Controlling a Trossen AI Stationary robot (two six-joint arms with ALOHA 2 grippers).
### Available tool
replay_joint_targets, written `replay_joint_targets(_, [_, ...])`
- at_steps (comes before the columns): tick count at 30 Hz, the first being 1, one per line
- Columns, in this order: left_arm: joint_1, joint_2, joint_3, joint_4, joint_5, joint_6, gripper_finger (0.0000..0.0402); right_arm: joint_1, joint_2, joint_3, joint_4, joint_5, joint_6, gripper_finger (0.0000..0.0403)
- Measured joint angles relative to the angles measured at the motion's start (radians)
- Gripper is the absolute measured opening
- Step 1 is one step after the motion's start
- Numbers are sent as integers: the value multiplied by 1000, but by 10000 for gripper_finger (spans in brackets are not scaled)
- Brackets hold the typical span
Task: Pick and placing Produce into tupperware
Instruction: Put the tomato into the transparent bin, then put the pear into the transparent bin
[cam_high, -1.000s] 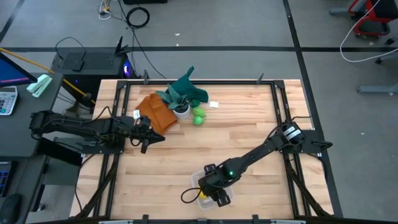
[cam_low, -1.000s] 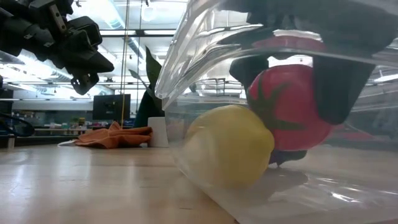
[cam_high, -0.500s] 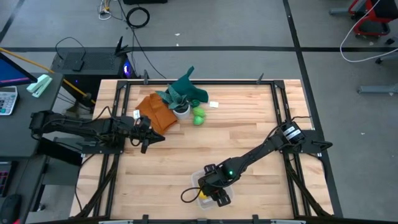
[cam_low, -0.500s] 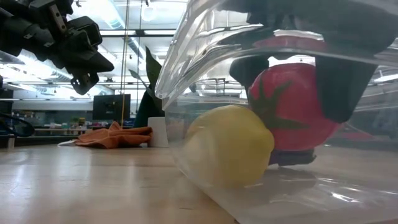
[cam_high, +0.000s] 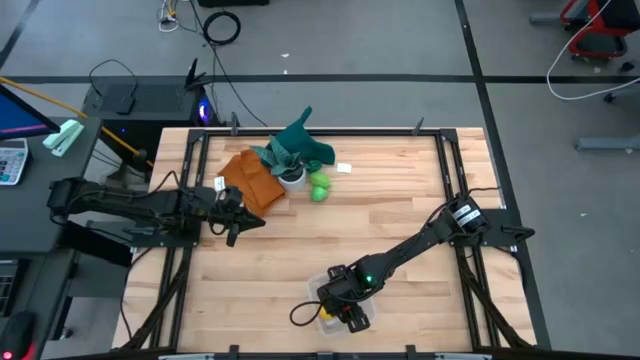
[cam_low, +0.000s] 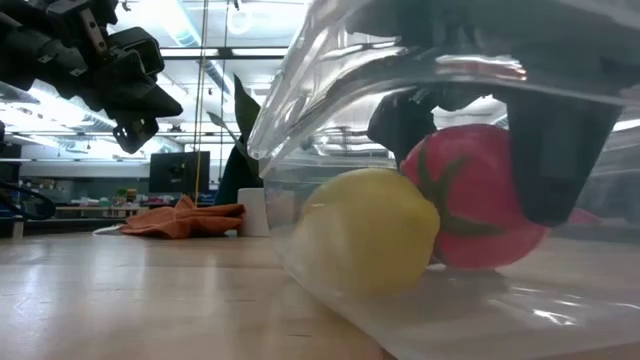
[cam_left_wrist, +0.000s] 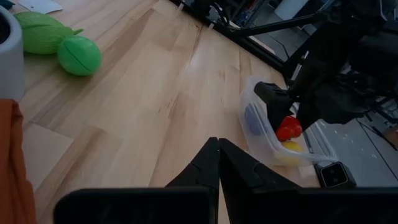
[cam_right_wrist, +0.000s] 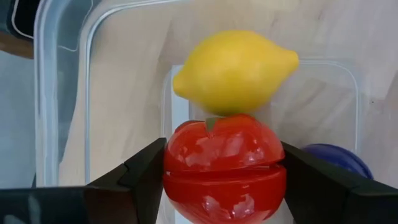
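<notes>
Wooden table (cam_high: 330, 240), lab room behind. Right gripper (cam_right_wrist: 224, 171) down inside the tupperware (cam_high: 322, 292) at the near edge, jaws clamped on the red tomato (cam_right_wrist: 224, 167), which touches the yellow lemon (cam_right_wrist: 235, 71); purple piece (cam_right_wrist: 333, 158) beside them. Left gripper (cam_left_wrist: 217, 163) hovers by the orange cloth (cam_high: 252, 180), jaws together. Two green pieces (cam_left_wrist: 59, 43) lie beside the white plant pot (cam_high: 292, 178).

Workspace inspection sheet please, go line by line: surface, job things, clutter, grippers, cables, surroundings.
Surface: wooden table.
Job's things: tomato, lemon and a purple piece in the tupperware; two green pieces on the table.
Clutter: orange cloth, plant pot, white tag.
Grippers: right gripper holding tomato inside the tupperware; left gripper shut, hovering beside the cloth.
Cables: coil on the floor.
Surroundings: keyboard, red chair.
</notes>
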Motion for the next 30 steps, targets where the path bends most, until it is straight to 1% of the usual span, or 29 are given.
replay_joint_targets(7, [0,0,0,0,0,0,23,0,0,1,-1,-11,1,272])
replay_joint_targets(11, [0,0,0,0,0,0,27,0,-1,1,-5,-13,1,283])
replay_joint_targets(18, [0,0,0,-2,0,2,18,-14,-41,2,-104,-14,-2,280])
replay_joint_targets(24, [0,0,0,-8,0,13,14,-41,-110,2,-128,13,-7,277])
replay_joint_targets(30, [0,0,0,-8,0,18,23,-63,-201,2,-167,90,-10,277])
